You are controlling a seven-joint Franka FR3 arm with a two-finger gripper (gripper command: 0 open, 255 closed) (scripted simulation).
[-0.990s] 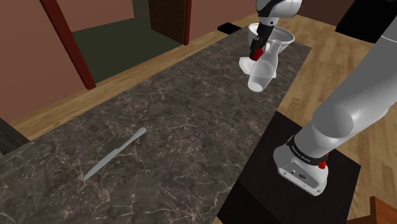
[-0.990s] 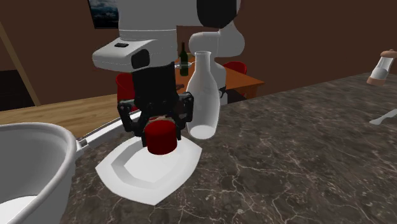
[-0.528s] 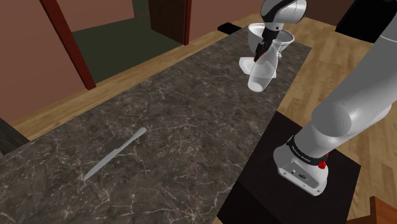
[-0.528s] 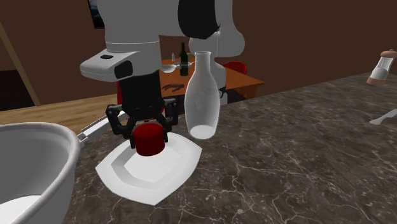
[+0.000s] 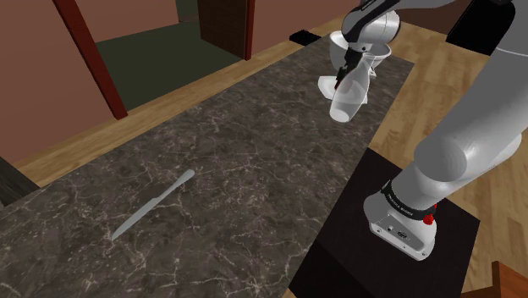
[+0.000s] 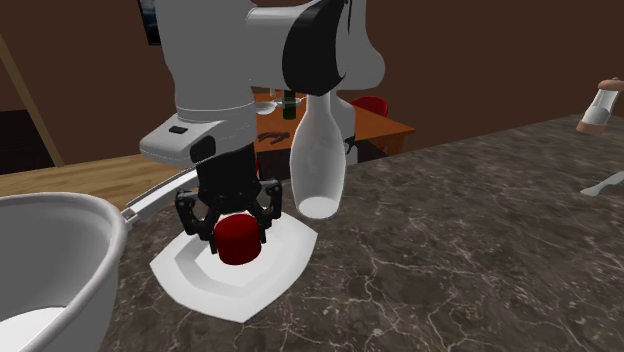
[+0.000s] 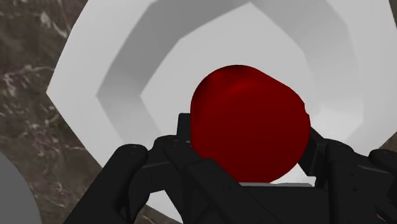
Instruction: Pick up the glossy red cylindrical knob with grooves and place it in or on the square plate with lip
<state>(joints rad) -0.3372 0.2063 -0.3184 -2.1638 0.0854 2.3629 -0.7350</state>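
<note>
One line of small pale lettering [image 5: 397,201] runs round the dark band at the foot of the arm [image 5: 461,157], nearest the shoulder camera and just above the black stand [image 5: 406,267]; it cannot be read. Farther along the dark, veined counter [image 5: 254,161] a pale knife [image 5: 152,206] lies flat, well apart from everything else. At the counter's far end a white bottle [image 5: 351,97] stands upright, with a white bowl [image 5: 385,52] behind it.

Between bowl and bottle, seen closer in the second exterior view, lies the white square plate [image 6: 195,287] with its raised lip. The black hand [image 6: 236,226] reaches straight down over it. Its two fingers [image 6: 205,222] are clenched on the red knob [image 6: 238,242], one on each side.

The knob is a short, dark red cylinder whose side is drawn plain and smooth. Its axis stands upright, in line with the hand: one flat end faces up toward the palm, the other down toward the plate's sunken middle. It sits low in that middle; whether it touches the plate cannot be told.

From the wrist view the knob [image 7: 249,124] bulges out between the fingers [image 7: 137,175], with the plate's stepped white floor [image 7: 95,70] beyond it.
</note>
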